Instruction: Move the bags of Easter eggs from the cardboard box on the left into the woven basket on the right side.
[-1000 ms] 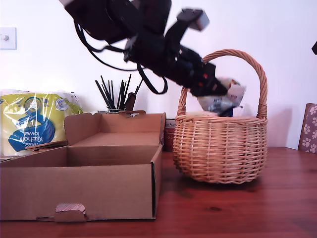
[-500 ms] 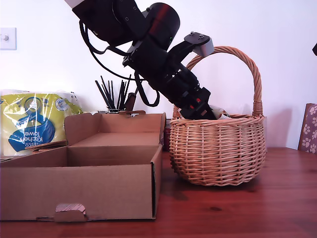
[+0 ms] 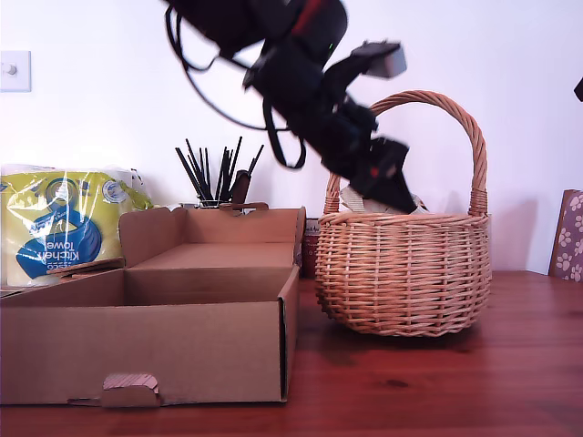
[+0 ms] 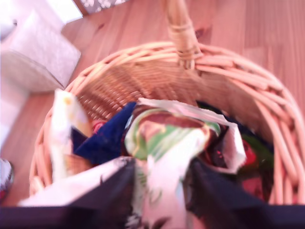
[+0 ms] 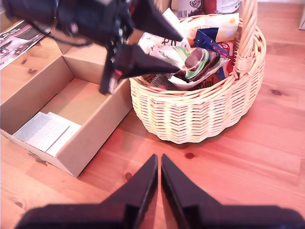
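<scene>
The woven basket (image 3: 405, 273) stands on the wooden table at the exterior view's right, with several bags of Easter eggs in it. A white-and-green bag (image 4: 167, 133) lies on top and a dark blue one (image 4: 105, 138) beside it. My first gripper (image 3: 396, 187) hovers just above the basket's rim, under the handle. It is open, its jaws spread over the top bag (image 5: 190, 59). The cardboard box (image 3: 146, 346) sits at the exterior view's left; its floor shows only a flat grey sheet (image 5: 43, 133). My second gripper (image 5: 159, 164) is shut, over bare table in front of the basket (image 5: 190, 114).
A yellow-and-blue kitchen towel pack (image 3: 59, 228) stands behind the box, next to a holder of black sticks (image 3: 214, 177). Tin cans (image 5: 190, 7) stand behind the basket. A patterned chair back (image 3: 569, 232) shows at the exterior view's right edge. A magazine (image 5: 19, 36) lies past the box.
A second ago my first gripper held a bag above the basket, then dipped into it. Now it has risen out, open, and the bag lies in the basket.
</scene>
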You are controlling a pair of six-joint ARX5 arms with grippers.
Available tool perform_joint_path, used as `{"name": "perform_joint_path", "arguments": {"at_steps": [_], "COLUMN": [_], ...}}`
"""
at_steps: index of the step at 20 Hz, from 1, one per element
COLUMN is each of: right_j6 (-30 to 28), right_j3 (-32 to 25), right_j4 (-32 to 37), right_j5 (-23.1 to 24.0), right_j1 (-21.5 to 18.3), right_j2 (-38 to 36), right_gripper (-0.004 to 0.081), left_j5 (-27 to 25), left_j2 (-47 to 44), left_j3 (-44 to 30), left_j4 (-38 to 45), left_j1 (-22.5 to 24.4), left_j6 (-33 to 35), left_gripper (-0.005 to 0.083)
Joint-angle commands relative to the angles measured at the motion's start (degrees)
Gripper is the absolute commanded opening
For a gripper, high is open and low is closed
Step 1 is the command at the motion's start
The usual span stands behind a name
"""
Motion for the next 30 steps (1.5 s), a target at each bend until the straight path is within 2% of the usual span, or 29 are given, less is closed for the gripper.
{"name": "perform_joint_path", "arguments": {"at_steps": [1, 3, 4, 6, 8, 9, 10, 13, 16, 18, 21, 25, 27, 30], "right_j6": [0.02, 0.0, 0.0, 0.0, 0.02, 0.02, 0.02, 0.02, -0.48, -0.92, -1.75, -1.46, -1.4, -1.22], "right_j3": [0.17, 0.17, 0.17, 0.17, 0.17, 0.17, 0.17, 0.09, -0.2, -1.2, -3.28, -7.76, -10.16, -12.9], "right_j4": [0.63, 1.11, 1.31, 1.36, 1.4, 1.46, 1.86, 6.75, 14.62, 20.41, 24.57, 31.76, 34.95, 38.1], "right_j5": [0.02, 0.02, 0.02, 0.04, 0.02, 0.02, 0.02, 2.51, 6.4, 8.0, 8.0, 6.91, 6.16, 5.77], "right_j1": [0.15, 0.15, 0.15, 0.15, 0.15, 0.13, 0.13, 0.09, 0.02, -0.13, -1.79, -5.51, -7.1, -9.22], "right_j2": [-0.02, -0.02, -0.02, -0.02, 0.44, 0.74, 1.18, 2.69, 4.24, 5.6, 7.98, 8.17, 8.2, 8.15], "right_gripper": [-0.0012, -0.0012, -0.0012, -0.0012, -0.0012, -0.0012, -0.0012, -0.0012, -0.0013, -0.0012, -0.0012, -0.0012, -0.0012, -0.0012], "left_j5": [0.42, 0.39, 0.42, 0.33, 0.42, 0.37, 0.37, -0.72, -3.76, -4.7, -5.46, -5.68, -6.05, -6.05], "left_j2": [0.92, 0.72, 0.44, -0.57, -2.43, -3.26, -4.07, -5.73, -6.91, -8.17, -12.61, -23.98, -31.04, -41.68], "left_j3": [3.56, 8.26, 10.1, 12.24, 12.41, 12.41, 12.37, 11.37, 8.13, 3.39, -7.63, -26.67, -35.39, -46.8], "left_j4": [-6.73, -15.39, -19.43, -25.86, -29.64, -30.69, -30.56, -26.01, -21.42, -16.52, -6.62, 9.01, 14.6, 18.82], "left_j1": [-0.61, -0.61, -0.59, -0.59, -0.55, -0.44, -0.04, 0.33, 0.31, 0.33, 2.08, 5.9, 8.61, 14.08], "left_j6": [-0.44, -0.5, -0.61, -2.03, -6.05, -8.24, -13.14, -20.26, -22.82, -24.24, -26.53, -30.95, -31.98, -32.85], "left_gripper": [0.0516, 0.0493, 0.0449, 0.0287, 0.003, -0.0018, -0.002, -0.002, -0.002, -0.002, -0.002, -0.002, -0.002, -0.002]}}
